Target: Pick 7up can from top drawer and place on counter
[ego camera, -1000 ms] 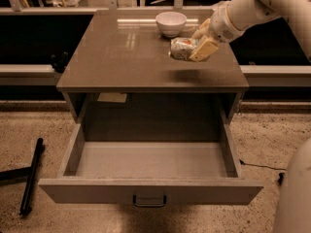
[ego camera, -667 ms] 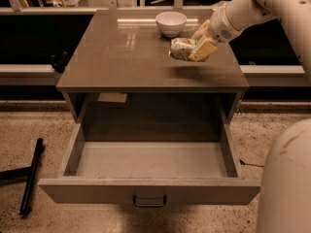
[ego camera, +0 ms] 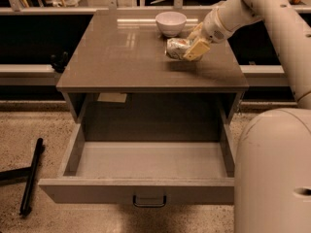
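- Item: 7up can [ego camera: 176, 48], dented, lying on its side over the right rear part of the counter [ego camera: 126, 57], just in front of the white bowl [ego camera: 170, 22] and apart from it
- Holder: gripper [ego camera: 193, 43], reaching in from the right on the pale arm [ego camera: 233, 13]; its fingers are opening at the can's right end, with one yellowish finger [ego camera: 197, 50] at the near side
- Contact with the surface: a shadow sits directly under the can; whether the can rests on the counter or hangs just above it cannot be told
- Change over the last second: can and gripper sit at practically the same spot over the counter; the fingers have begun to open
- Change over the last second: the robot's rounded body [ego camera: 272, 174] fills much more of the lower right foreground, now covering the right end of the drawer front
- Top drawer [ego camera: 97, 193]: pulled fully out, interior bare, dark handle [ego camera: 149, 201] at centre front
- Reading for the task: removal from the drawer is done and the carry to the counter looks finished; what appears to remain is finishing opening the fingers and withdrawing
- Risk noted: a can let go on its side may roll on the glossy top
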